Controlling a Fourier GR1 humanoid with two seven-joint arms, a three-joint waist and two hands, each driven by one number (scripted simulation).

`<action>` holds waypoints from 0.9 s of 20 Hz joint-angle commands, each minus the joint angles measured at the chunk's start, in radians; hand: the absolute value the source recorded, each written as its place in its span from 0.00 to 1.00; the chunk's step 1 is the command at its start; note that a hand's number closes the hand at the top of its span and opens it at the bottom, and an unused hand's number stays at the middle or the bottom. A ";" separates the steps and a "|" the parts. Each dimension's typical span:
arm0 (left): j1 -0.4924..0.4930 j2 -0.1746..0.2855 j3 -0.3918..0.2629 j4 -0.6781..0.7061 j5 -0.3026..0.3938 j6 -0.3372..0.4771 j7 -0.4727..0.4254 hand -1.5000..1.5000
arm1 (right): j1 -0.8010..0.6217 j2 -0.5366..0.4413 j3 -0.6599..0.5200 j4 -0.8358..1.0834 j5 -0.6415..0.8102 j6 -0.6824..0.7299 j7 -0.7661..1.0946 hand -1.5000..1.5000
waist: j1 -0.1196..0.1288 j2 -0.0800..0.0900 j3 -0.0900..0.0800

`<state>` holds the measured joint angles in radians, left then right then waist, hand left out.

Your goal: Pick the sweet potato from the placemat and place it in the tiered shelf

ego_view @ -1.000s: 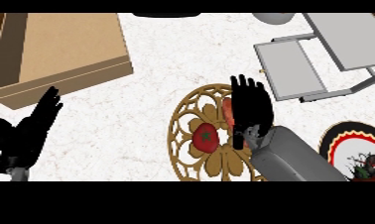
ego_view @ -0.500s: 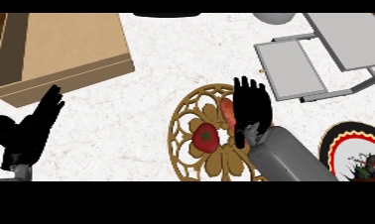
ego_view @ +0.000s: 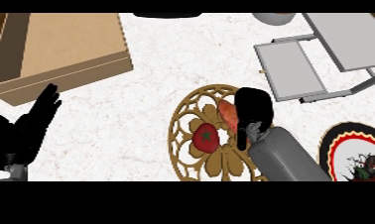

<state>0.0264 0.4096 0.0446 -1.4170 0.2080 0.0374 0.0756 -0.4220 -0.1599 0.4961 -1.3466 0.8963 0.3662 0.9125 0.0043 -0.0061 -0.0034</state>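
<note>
A white, speckled stone table (ego_view: 183, 69) was seen from steeply above. Near its middle lay a round, golden-brown openwork placemat (ego_view: 192, 119). An elongated orange sweet potato (ego_view: 227, 114) was over the right half of the placemat. Whether it rested on the mat or was raised off it could not be told. Just to its left and a little nearer lay a round red tomato (ego_view: 207, 137) with a green stalk.

The black right robot hand (ego_view: 254, 111) came in from the near right on a grey forearm (ego_view: 285, 158). It covered the right side of the sweet potato, with its fingers curled down round it.

A grey metal tiered shelf (ego_view: 293, 69) stood at the far right, apart from the placemat. The black left robot hand (ego_view: 29, 129) rested at the near left edge, fingers straight and pointing away, holding nothing. A flat tan box (ego_view: 66, 54) lay at the far left. A round plate (ego_view: 333, 143) with a black, red and white rim lay at the near right edge.
</note>
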 commanded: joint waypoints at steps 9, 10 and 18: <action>0.008 -0.026 0.051 -0.012 -0.046 -0.047 0.028 0.50 | 0.030 0.000 -0.005 -0.035 0.173 0.010 -0.076 1.00 | -0.002 0.005 0.003; -0.019 -0.034 0.058 0.013 -0.045 -0.043 0.010 0.50 | 0.020 0.005 0.008 -0.008 0.203 -0.041 -0.094 1.00 | -0.002 0.006 0.003; -0.021 -0.048 0.034 -0.012 -0.046 -0.040 0.019 0.50 | -0.180 0.105 -0.340 0.076 0.272 -0.180 0.324 1.00 | 0.025 0.020 0.003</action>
<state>0.0085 0.3629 0.0808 -1.4198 0.1574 0.0029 0.0959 -0.5205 -0.0905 0.3126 -1.3435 1.1199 0.2784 1.0060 0.0144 0.0039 -0.0009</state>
